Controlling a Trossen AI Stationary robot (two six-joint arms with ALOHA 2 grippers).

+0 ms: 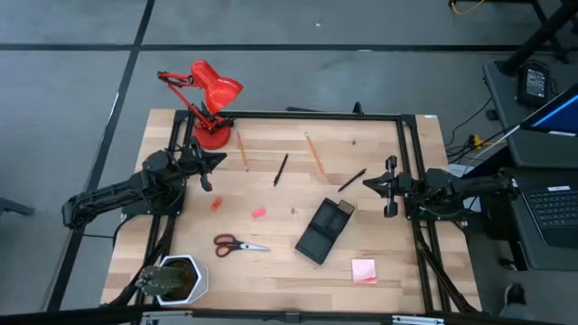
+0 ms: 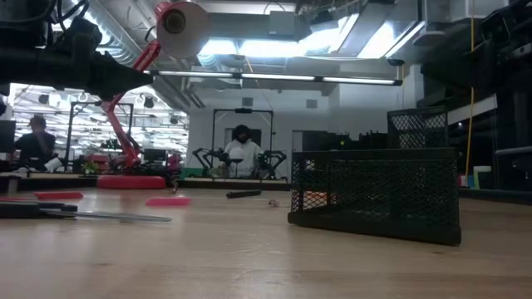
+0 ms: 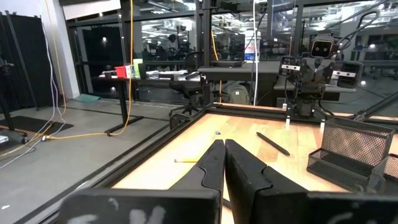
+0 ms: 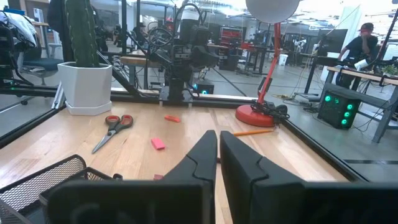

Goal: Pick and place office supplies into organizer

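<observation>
We had not started: the organizer (image 1: 324,231) sat mid-table with nothing in it, while pencils (image 1: 242,150), pens (image 1: 281,169) and scissors (image 1: 239,244) lay around. Both our jaws were clenched on nothing.

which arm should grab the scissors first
Left, probably. The scissors lie on the left half of the table, nearer the left gripper than the right gripper. Both grippers are shut and empty.
</observation>
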